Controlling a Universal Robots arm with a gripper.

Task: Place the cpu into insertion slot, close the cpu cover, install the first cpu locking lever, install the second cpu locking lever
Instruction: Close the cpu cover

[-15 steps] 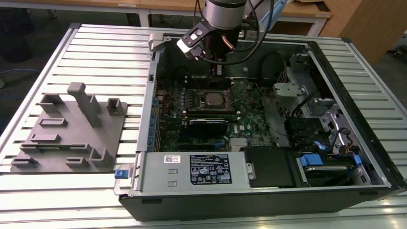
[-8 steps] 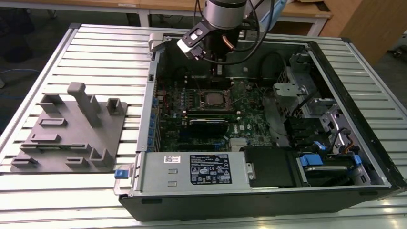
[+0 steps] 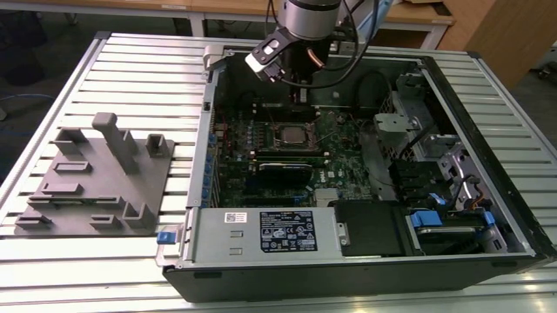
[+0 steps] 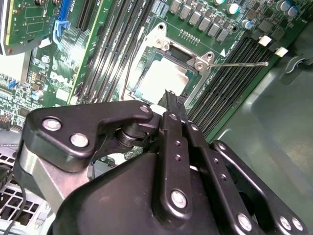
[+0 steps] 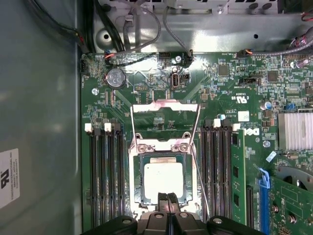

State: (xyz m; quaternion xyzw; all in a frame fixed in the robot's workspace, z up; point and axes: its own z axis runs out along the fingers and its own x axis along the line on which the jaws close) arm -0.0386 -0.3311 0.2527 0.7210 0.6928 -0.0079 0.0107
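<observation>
The cpu (image 5: pixel 163 178) lies flat in the insertion slot (image 5: pixel 142 182) on the green board, its silvery top showing; it is also in the second wrist view (image 4: pixel 164 78) and the exterior view (image 3: pixel 291 135). The cpu cover (image 5: pixel 165 105) is swung back on its hinge and stands clear of the chip. A thin wire locking lever (image 5: pixel 201 186) sticks out free beside the socket, the lever (image 4: pixel 239 63) reaching over the memory slots. My gripper (image 5: pixel 168 198) hangs above the socket's edge opposite the hinge, fingers shut together on nothing. It (image 3: pixel 291 68) hovers over the far side of the case.
The open computer case (image 3: pixel 487 215) lies on a slatted table. Black memory slots (image 5: pixel 105 171) flank the socket on both sides. Cables (image 5: pixel 146 29) run along the case wall beyond the board. A grey fixture block (image 3: pixel 96 176) stands at the exterior view's left.
</observation>
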